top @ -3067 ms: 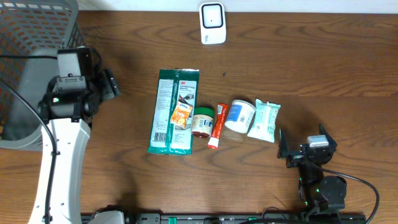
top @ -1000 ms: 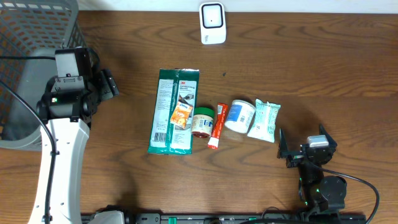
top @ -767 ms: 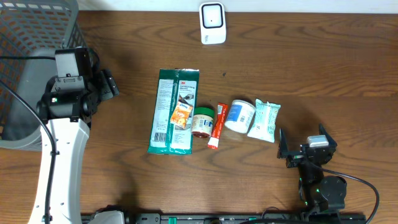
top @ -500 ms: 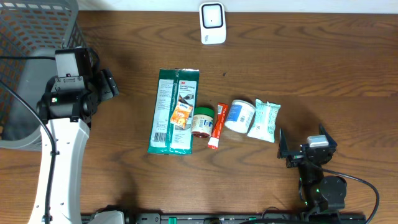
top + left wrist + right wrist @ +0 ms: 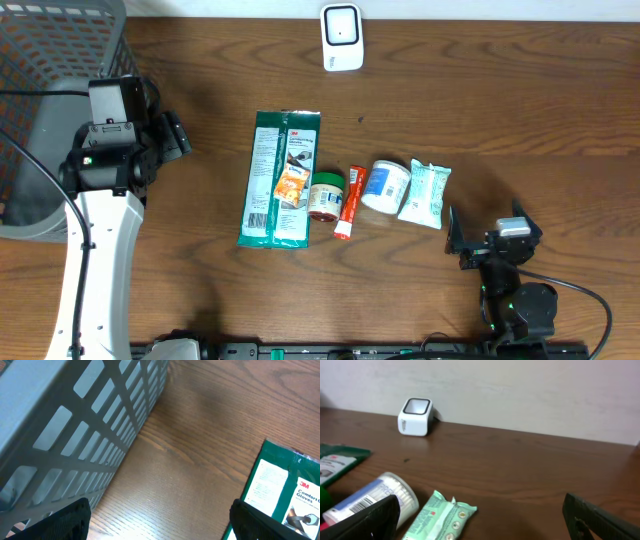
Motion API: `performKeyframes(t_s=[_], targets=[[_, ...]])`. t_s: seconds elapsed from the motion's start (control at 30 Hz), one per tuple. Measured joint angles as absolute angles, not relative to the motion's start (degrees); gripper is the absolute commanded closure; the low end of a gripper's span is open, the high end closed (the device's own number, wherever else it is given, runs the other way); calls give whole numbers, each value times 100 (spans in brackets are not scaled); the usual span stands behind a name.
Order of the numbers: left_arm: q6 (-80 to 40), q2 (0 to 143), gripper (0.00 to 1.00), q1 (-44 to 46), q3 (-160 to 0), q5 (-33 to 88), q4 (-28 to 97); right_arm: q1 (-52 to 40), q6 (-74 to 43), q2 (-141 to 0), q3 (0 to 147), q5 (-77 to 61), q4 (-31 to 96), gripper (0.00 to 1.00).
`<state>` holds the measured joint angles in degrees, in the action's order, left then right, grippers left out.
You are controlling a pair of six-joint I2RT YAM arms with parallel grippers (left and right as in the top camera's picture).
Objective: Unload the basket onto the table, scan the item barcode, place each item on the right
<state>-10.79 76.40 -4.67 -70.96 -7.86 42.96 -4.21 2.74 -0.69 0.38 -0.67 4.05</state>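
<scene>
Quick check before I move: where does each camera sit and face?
Overhead: above the table, looking straight down on basket, scanner and item row; shows left gripper beside the basket, right gripper at the front edge.
Left wrist: beside the basket wall, angled down toward the glove pack; its fingertips fill the bottom corners.
Right wrist: near table height, facing the back wall and scanner past the white tub and mint packet; fingertips at bottom corners.
Shared: both wrist views catch the glove pack.

Gloves pack (image 5: 281, 178), jar (image 5: 325, 195), tube (image 5: 350, 200), tub (image 5: 386, 185) and pouch (image 5: 426, 194) lie side by side mid-table (image 5: 520, 120). The scanner (image 5: 342, 38) stands behind them, the basket (image 5: 55, 60) far left.
</scene>
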Motion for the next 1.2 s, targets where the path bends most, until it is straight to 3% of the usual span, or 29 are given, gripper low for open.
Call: performKeyframes(t_s=[0.23, 0.5, 0.97, 1.13, 1.17, 1.2], targets=[[-1079, 7640, 13, -467, -7096, -786, 4296, -421, -117, -95, 462, -152, 1199, 1], [-1079, 7640, 13, -467, -7096, -784, 4298, -421, -333, -602, 2670, -62, 2386, 1], [-1094, 7649, 13, -467, -7096, -775, 4294, -425, -563, -5019, 7616, -589, 6302, 1], [-1094, 7653, 13, -467, -7096, -768, 4294, -423, -569, -6565, 8818, -1275, 6831, 1], [-1096, 7653, 13, -467, -7096, -768, 4303, -425, -569, -6711, 8858, -1476, 6814, 7], [-1094, 7653, 13, -467, -7096, -768, 4296, -425, -569, -6838, 8868, -1684, 6810, 20]])
